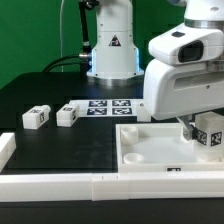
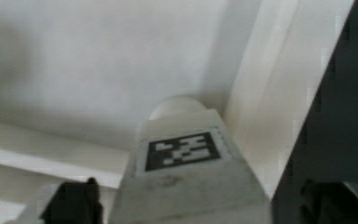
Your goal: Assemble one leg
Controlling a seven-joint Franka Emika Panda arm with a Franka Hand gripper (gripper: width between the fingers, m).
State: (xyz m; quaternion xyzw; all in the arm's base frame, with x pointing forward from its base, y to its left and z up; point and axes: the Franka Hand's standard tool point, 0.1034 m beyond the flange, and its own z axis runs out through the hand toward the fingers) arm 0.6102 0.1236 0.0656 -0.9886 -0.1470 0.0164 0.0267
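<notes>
My gripper point(image 1: 203, 128) is at the exterior view's right, over the near right corner of the large white tray-like piece point(image 1: 150, 152). It is closing on a leg point(image 1: 209, 137), a small white block whose black-and-white marker faces the camera. In the wrist view the leg point(image 2: 188, 150) stands between my two dark fingers point(image 2: 78, 202), its tip pointing down at the tray's floor point(image 2: 69, 70) close beside the tray's raised wall point(image 2: 274, 60). I cannot tell if the leg touches the tray. My gripper point(image 2: 202, 208) does not hold it yet.
Two more legs point(image 1: 37, 117) point(image 1: 68, 115) lie on the black table at the exterior view's left. The marker board point(image 1: 108, 106) lies behind them near the robot base. White border bars run along the front point(image 1: 60, 187) and the left edge point(image 1: 5, 150).
</notes>
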